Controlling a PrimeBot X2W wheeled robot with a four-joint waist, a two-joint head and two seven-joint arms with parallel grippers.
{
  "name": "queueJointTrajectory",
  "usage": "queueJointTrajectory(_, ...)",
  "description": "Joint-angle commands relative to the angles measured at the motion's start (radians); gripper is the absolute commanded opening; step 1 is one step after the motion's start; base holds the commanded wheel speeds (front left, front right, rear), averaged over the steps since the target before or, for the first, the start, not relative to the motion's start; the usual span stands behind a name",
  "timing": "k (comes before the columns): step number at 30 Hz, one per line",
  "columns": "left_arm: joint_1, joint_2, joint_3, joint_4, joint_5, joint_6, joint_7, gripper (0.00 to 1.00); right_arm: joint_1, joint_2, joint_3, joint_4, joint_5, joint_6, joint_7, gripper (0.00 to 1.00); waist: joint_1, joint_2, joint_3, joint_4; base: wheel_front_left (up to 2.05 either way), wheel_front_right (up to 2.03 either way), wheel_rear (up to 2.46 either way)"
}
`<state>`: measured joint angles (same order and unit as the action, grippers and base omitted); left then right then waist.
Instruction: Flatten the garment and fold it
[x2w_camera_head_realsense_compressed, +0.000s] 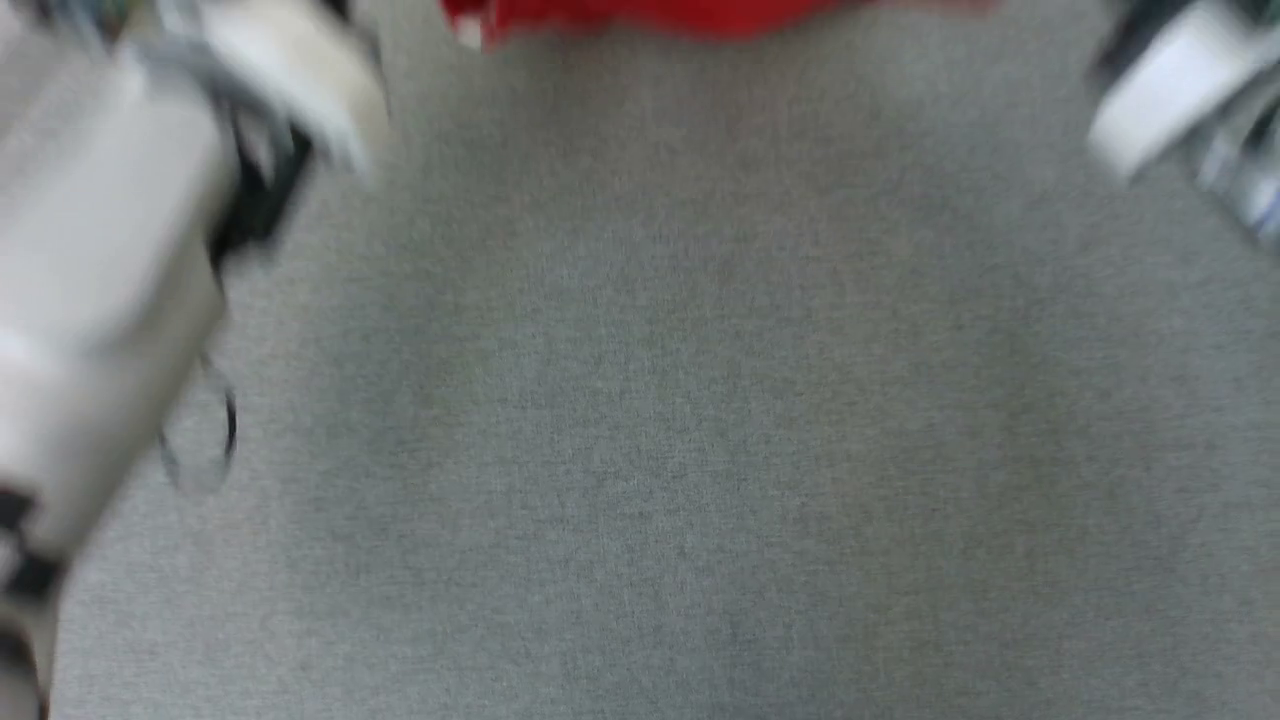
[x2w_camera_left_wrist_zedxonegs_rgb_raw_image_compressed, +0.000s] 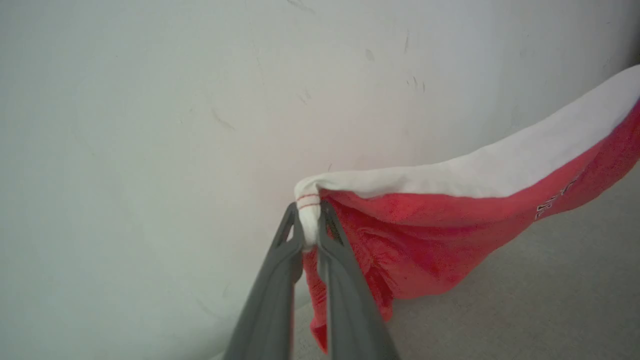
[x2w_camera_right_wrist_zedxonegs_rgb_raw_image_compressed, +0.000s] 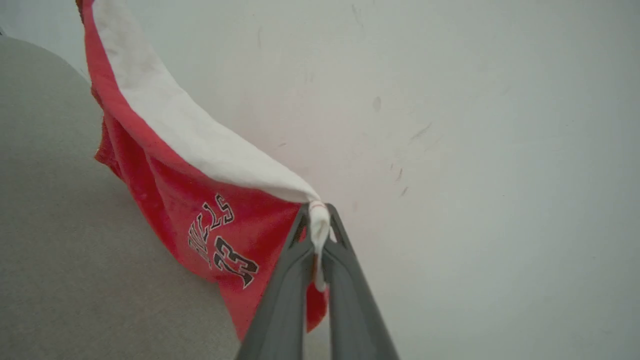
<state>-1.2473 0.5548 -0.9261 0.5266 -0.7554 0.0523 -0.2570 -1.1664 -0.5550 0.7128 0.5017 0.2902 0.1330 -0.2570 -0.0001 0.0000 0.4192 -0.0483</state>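
The garment (x2w_camera_left_wrist_zedxonegs_rgb_raw_image_compressed: 450, 230) is red shorts w/ a white band (x2w_camera_left_wrist_zedxonegs_rgb_raw_image_compressed: 475, 170) along the top. It hangs in the air betw. the two end effectors, held by the two ends of that band. The red part droops down toward the grey surface (x2w_camera_head_realsense_compressed: 700, 400) (counter or floor, can't tell). I can't tell if it touches. The "BULLS 23" print (x2w_camera_right_wrist_zedxonegs_rgb_raw_image_compressed: 220, 245) is on the leg near the R side. In the head view a bit of red shows at the top edge, v. blurry.

Step now, I think: spread the shorts out flat, folding not begun yet. To do it well:
- pull both ends apart evenly so the band goes straight
- hold both sides at the same height
- lower it slowly so the bottom lands first & the rest lies down w/o bumps
- don't tug hard; the cloth is thin & each pinch is small, so it could slip out

The left end effector (x2w_camera_left_wrist_zedxonegs_rgb_raw_image_compressed: 309, 220) has its fingers squeezed on one end of the white band. The right end effector (x2w_camera_right_wrist_zedxonegs_rgb_raw_image_compressed: 316, 220) is squeezed on the other end. Behind them is a white wall (x2w_camera_left_wrist_zedxonegs_rgb_raw_image_compressed: 150, 125) w/ small marks.
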Motion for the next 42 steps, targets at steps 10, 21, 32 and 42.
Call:
queueJointTrajectory(10,0.584,0.126,0.003,-0.271,0.003,0.132,-0.005,0.0,0.518,-0.068,-0.01,-0.219,-0.01,-0.002,-0.005,0.0,0.0001,0.0,-0.25,-0.018,0.0,0.0,0.0)
queueJointTrajectory(21,0.909,0.202,-0.061,-0.355,-0.009,0.218,-0.005,0.0,1.038,-0.095,-0.106,-0.406,-0.024,-0.002,0.005,0.0,0.0001,0.0,-0.365,0.003,0.0,0.0,0.0)
queueJointTrajectory(32,1.019,0.247,-0.1,-0.48,-0.001,0.306,0.031,0.0,1.288,-0.015,-0.258,-0.49,-0.086,-0.002,0.019,0.0,0.0001,0.0,-0.372,0.049,0.0,0.0,0.0)
queueJointTrajectory(42,0.811,0.179,-0.055,-0.43,0.038,0.244,0.031,0.0,1.026,-0.073,-0.291,-0.501,-0.119,-0.002,0.049,0.0,0.0001,0.0,-0.263,0.11,0.0,0.0,0.0)
